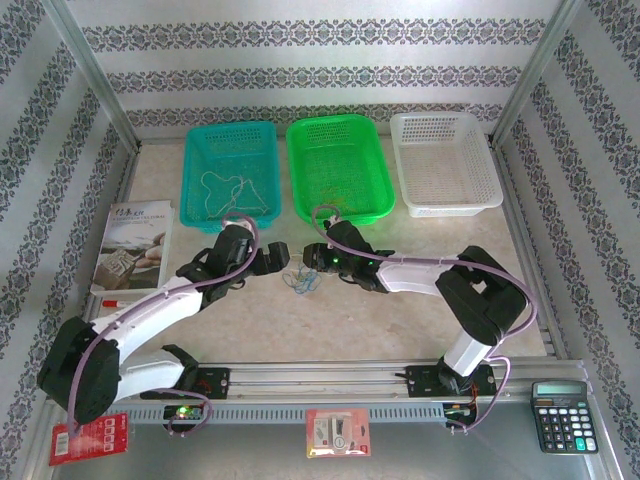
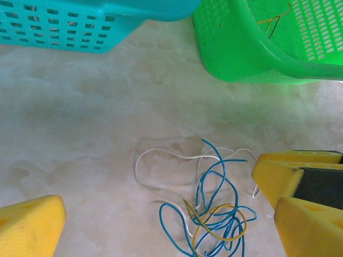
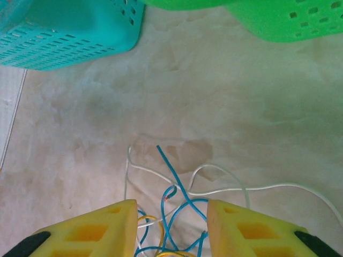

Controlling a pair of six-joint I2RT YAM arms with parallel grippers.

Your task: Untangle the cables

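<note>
A small tangle of cables [image 1: 300, 282] lies on the table between the two grippers. Seen from the left wrist, blue loops [image 2: 214, 214] wind around a yellow-orange loop [image 2: 214, 229], and a cream-white cord [image 2: 161, 155] trails off to the left. My left gripper [image 2: 166, 219] is open wide just above the tangle, with the cables lying between its fingers. My right gripper [image 3: 171, 214] is also open, its yellow fingers [image 3: 88, 230] straddling the blue and white cords [image 3: 177, 182] without touching them. Both grippers [image 1: 275, 258] [image 1: 312, 256] face each other closely.
Three baskets line the back: teal [image 1: 192, 180] holding a cream cord [image 1: 228, 192], green [image 1: 300, 180] holding a yellow-orange cord [image 2: 274, 20], and white [image 1: 400, 150]. A book [image 1: 135, 248] lies at the left. A calculator [image 1: 564, 415] sits at the front right.
</note>
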